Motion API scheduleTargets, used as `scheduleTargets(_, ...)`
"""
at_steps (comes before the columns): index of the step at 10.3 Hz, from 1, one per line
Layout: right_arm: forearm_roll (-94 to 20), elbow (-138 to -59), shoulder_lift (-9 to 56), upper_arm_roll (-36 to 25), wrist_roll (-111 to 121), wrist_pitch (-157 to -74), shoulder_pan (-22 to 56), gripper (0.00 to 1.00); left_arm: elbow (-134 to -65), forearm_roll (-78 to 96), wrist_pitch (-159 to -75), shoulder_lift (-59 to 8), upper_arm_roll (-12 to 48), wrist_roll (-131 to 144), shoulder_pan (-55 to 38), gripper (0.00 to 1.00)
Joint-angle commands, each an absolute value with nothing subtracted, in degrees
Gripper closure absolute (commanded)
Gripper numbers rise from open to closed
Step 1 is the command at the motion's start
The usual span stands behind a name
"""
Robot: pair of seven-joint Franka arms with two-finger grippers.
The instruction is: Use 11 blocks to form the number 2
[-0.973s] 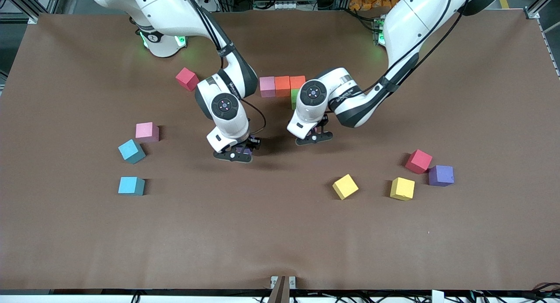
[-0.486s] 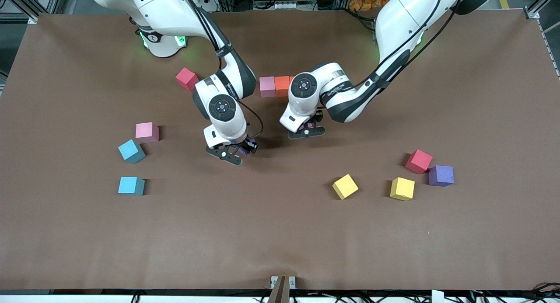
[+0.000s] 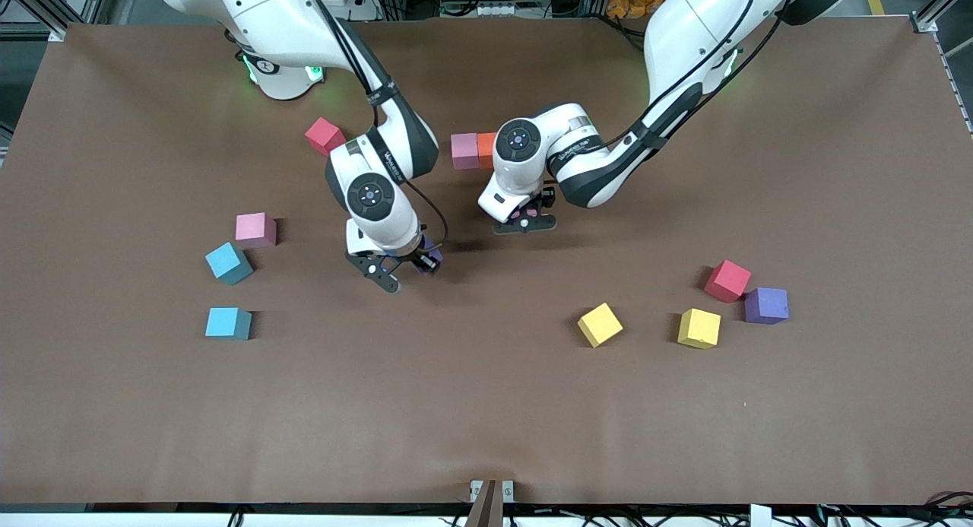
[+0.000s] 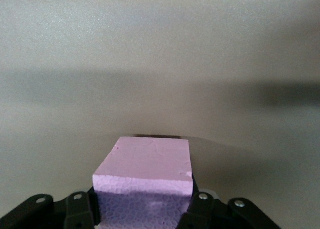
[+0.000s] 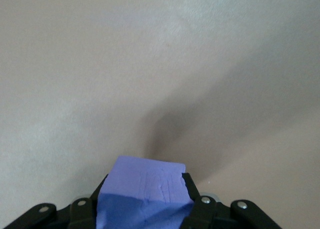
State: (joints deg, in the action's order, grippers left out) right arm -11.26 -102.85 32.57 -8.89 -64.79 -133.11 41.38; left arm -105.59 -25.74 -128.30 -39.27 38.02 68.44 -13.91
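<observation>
- Since a second ago: left gripper (image 3: 524,224) drawn closer to the started number 2 (image 3: 465,143), at 12 o'clock from the tabletop's (image 3: 486,405) centre, hiding all of it but a mauve block (image 3: 464,153) and part of an orange block (image 3: 486,148).
- Jaws clenched on a pink block (image 4: 145,174).
- Right gripper (image 3: 395,272) swung round over bare tabletop, at 7 o'clock from that row; jaws clenched on a purple block (image 5: 145,189).
- Probable meaning: two more cubes bound for a digit barely begun.
- Spares at 9 o'clock: pink cube (image 3: 255,229), two light blue cubes (image 3: 228,262); at 4 o'clock: two yellow cubes (image 3: 600,324), red cube (image 3: 727,280), purple cube (image 3: 766,305).
- Matte foam throughout, pebbled faces, crisp square edges; likely soft under a grip.
</observation>
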Motion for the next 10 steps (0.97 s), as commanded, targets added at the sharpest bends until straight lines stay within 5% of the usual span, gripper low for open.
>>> scheduleTargets(1,-12.1,-103.8,30.2,-8.3,-65.3,-133.6,40.4,1.0,-105.4,-27.2,-127.7,-39.5,37.5,68.3,-14.4,0.86)
scheduleTargets(10,-7.6,-108.9,25.8,-8.3,-65.4,-132.9,42.5,1.0,-105.5,-27.2,-128.4,-40.7,37.4,69.3,-14.9,0.85)
